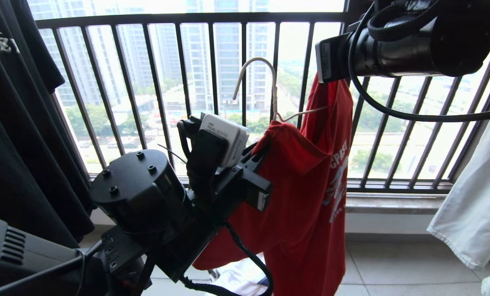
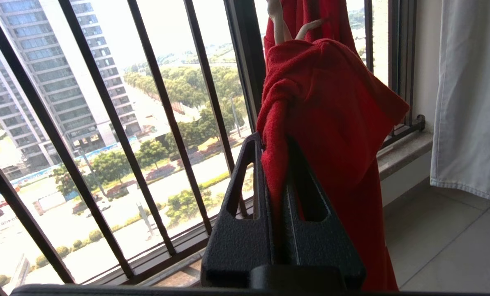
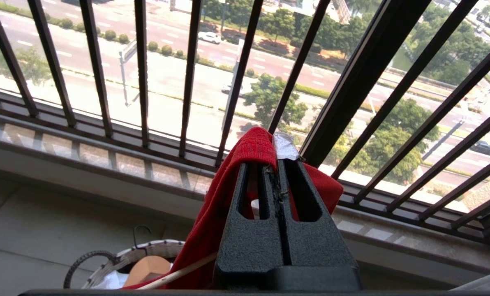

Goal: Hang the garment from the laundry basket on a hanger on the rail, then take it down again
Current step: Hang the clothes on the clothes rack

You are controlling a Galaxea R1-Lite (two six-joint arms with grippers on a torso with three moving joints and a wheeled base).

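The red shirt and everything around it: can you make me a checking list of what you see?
Surface: pale tiled floor, stone sill under the black railing.
Job's things: red T-shirt held up in the air, cream wire hanger partly inside it, hook free; laundry basket on the floor below.
Clutter: wooden hanger in the basket.
Grippers: left gripper shut on the shirt's fold; right gripper shut on its edge beside a white label.
Cables: black cable looping from the right arm.
Surroundings: black garment, pale garment, towers outside.

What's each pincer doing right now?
Left pincer: shut on the T-shirt.
Right pincer: shut on the T-shirt, at its collar.
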